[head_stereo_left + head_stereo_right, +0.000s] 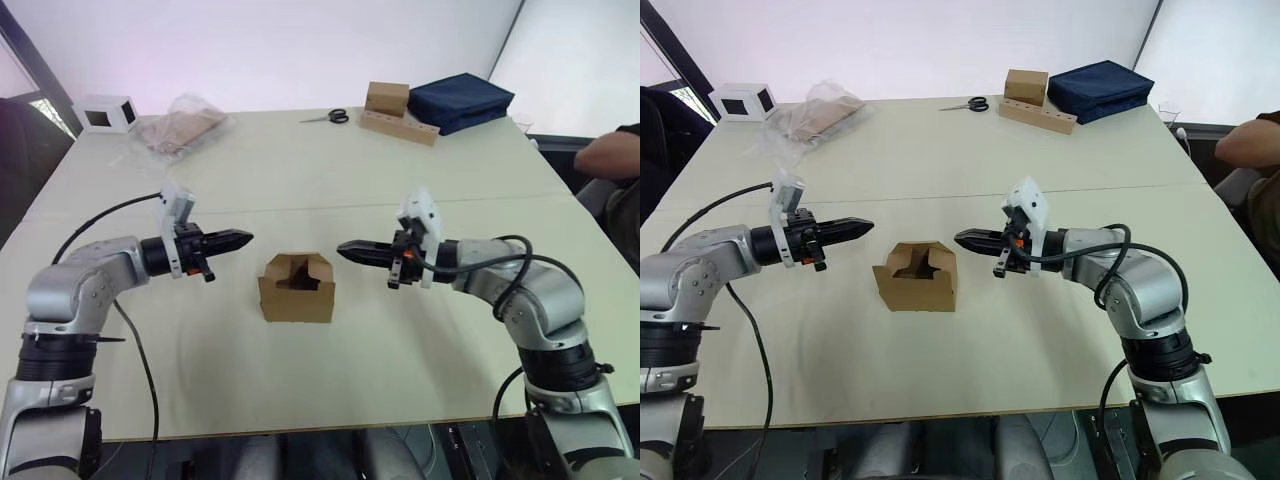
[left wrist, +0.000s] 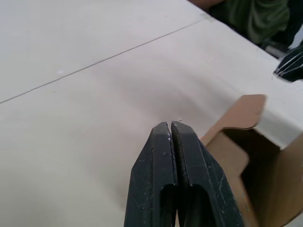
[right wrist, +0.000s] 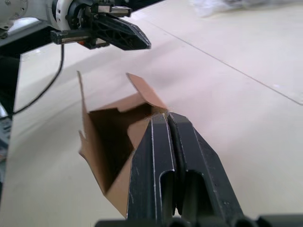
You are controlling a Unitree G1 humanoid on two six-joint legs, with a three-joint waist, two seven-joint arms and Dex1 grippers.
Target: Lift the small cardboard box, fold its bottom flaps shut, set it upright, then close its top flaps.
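Left eye view: small cardboard box [image 1: 297,289] upright, open end skyward.

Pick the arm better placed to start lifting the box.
Right, narrowly. The right gripper, shut, sits nearest the small cardboard box; the left gripper, also shut, hovers slightly farther off. Neither touches it.

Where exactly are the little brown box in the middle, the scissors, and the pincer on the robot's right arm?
small cardboard box [image 1: 297,298]: left eye view, on its front wall.
scissors [image 1: 329,117]: left eye view, on the black handles.
right pincer [image 1: 345,251]: left eye view, at the tips of its shut black fingers.
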